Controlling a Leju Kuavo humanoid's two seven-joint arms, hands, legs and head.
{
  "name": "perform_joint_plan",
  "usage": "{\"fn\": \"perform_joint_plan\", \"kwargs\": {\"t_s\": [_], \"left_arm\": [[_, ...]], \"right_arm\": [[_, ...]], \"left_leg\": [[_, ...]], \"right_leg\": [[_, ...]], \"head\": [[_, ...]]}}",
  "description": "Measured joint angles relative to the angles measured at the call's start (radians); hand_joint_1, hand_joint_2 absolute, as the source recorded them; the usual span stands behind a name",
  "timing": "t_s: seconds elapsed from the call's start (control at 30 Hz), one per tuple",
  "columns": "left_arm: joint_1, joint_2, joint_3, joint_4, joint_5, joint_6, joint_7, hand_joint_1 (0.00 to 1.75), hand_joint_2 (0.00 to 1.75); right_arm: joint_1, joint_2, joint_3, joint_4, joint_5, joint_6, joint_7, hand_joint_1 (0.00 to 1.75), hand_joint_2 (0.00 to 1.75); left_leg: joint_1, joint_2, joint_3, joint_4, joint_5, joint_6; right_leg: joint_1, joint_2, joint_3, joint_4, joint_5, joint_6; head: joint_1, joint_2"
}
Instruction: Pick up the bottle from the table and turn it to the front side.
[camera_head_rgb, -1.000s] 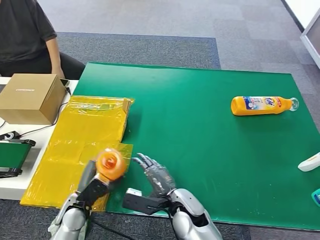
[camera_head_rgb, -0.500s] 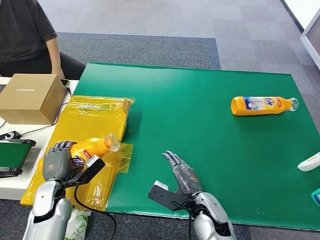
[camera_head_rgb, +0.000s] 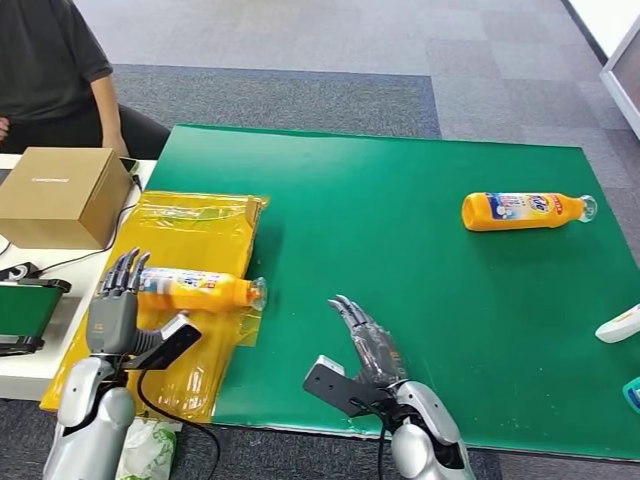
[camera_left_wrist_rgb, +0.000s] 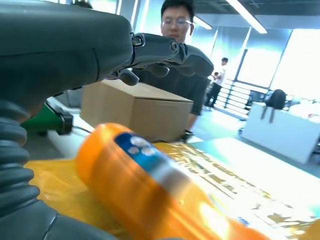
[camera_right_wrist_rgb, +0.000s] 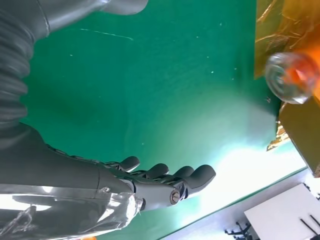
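Near the bench's (camera_head_rgb: 423, 300) left edge, bottle (camera_head_rgb: 198, 289) lies on yellow bag (camera_head_rgb: 181, 240), label up. Left hand (camera_head_rgb: 115, 312) beside its base, fingers spread, holding nothing. Right hand (camera_head_rgb: 370, 345) open too, fingers extended over the green mat.

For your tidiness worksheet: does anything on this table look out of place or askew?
Both orange bottles lie on their sides: one on crinkled yellow plastic bags, another on the green mat.
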Motion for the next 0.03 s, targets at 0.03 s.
{"fn": "perform_joint_plan", "kwargs": {"t_s": [0.03], "left_arm": [[0.003, -0.001, 0.000, -0.007, 0.028, -0.006, -0.015, 0.00, 0.00]], "right_arm": [[0.001, 0.000, 0.000, 0.000, 0.000, 0.000, 0.001, 0.00, 1.75]], "left_leg": [[0.000, 0.000, 0.000, 0.000, 0.000, 0.000]], "right_leg": [[0.000, 0.000, 0.000, 0.000, 0.000, 0.000]], "head": [[0.000, 0.000]]}}
